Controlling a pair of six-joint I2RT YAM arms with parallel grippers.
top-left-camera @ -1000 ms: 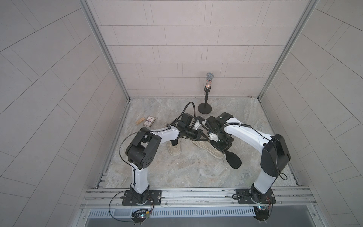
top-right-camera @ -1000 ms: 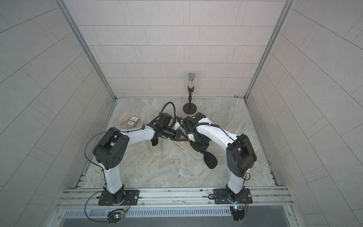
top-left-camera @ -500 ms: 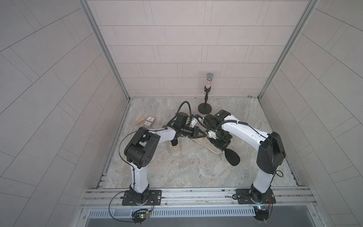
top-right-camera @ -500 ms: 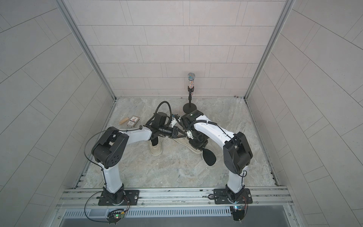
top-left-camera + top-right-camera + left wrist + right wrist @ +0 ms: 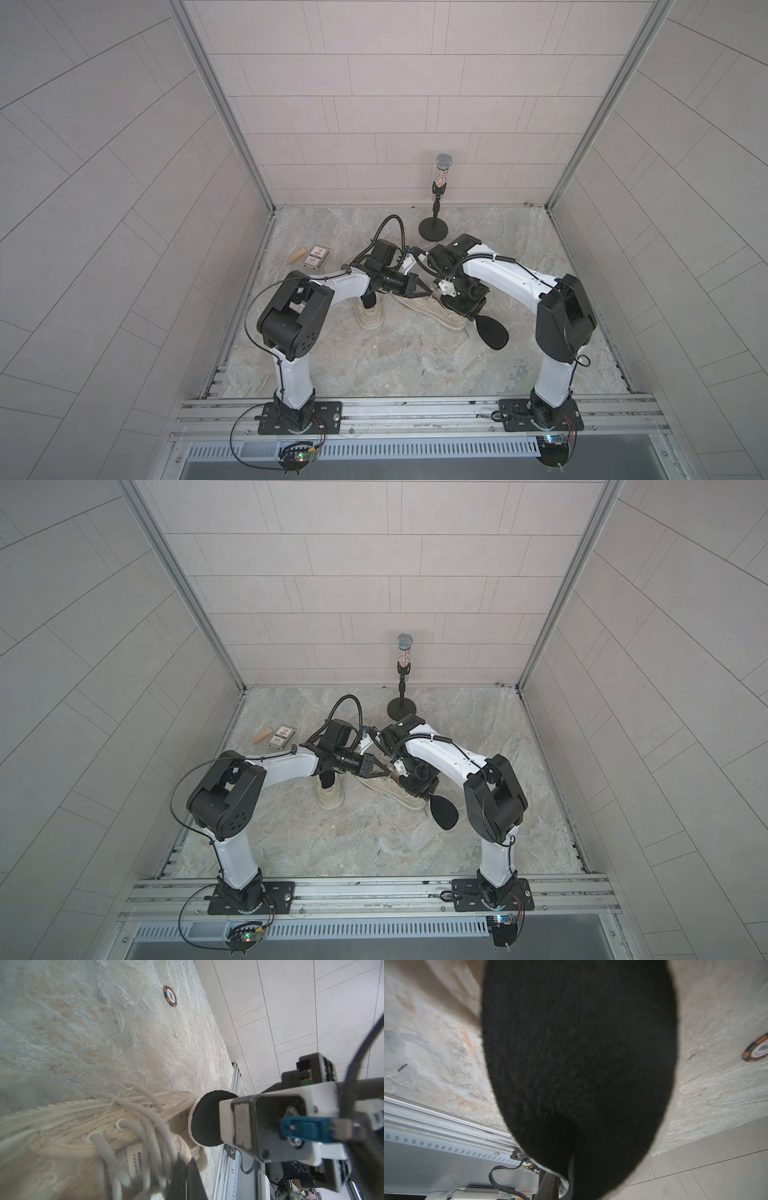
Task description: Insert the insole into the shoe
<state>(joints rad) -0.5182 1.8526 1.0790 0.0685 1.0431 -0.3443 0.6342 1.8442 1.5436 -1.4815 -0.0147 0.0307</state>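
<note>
Black fuzzy insole (image 5: 492, 332), white-edged, gripped by right pincer (image 5: 470, 312); left pincer (image 5: 426, 291) clenched over cream laced shoe (image 5: 430, 308).

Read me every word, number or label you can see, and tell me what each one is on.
"100": on the poker chip, seen in the left wrist view.
Dark print on the tongue labels of the shoe: blurred, not readable.
Print and red emblem on the card box: too small to read in both top views.
</note>
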